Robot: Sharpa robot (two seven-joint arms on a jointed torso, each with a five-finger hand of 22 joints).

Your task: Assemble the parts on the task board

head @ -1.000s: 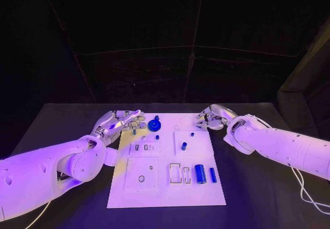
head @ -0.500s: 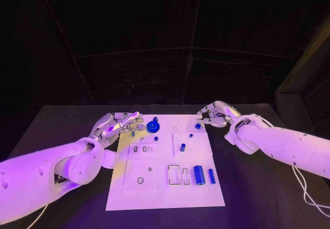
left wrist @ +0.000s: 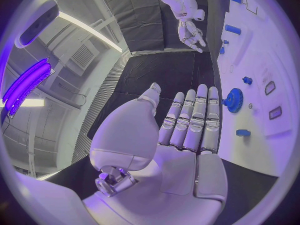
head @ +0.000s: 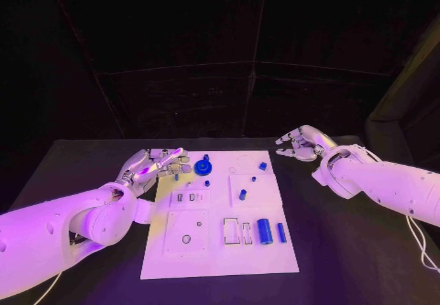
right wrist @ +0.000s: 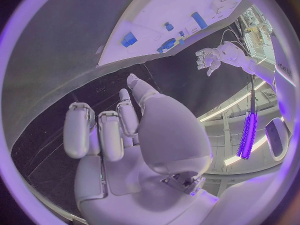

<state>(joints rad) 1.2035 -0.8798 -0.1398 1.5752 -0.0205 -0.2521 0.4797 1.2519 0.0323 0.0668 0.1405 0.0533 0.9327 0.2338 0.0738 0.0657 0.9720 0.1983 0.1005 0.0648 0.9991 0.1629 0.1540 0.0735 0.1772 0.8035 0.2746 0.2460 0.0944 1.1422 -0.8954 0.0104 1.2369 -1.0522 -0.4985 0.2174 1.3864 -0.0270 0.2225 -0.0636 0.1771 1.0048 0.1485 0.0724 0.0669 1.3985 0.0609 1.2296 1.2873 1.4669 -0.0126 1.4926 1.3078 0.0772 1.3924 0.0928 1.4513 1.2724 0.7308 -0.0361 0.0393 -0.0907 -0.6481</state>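
The white task board [head: 220, 254] lies in the middle of the black table. On it are a blue gear [head: 203, 168], a small blue block [head: 263, 166], a short blue peg [head: 243, 195], a blue cylinder [head: 265, 231] and a thin blue bar [head: 281, 232]. My left hand [head: 156, 162] hovers at the board's far left corner, beside the gear, fingers straight and holding nothing [left wrist: 187, 130]. My right hand [head: 301, 145] is over the bare table past the board's far right corner, fingers loosely bent with nothing in them [right wrist: 125, 135].
Rectangular slots [head: 239, 231] and a round hole [head: 186, 239] mark the board's near half. Black table [head: 357, 254] surrounds the board on all sides. Dark curtains close off the back.
My right hand has drawn back from the board's far right part out over the table. The small blue block now lies uncovered where the hand was. My left hand has hardly moved.
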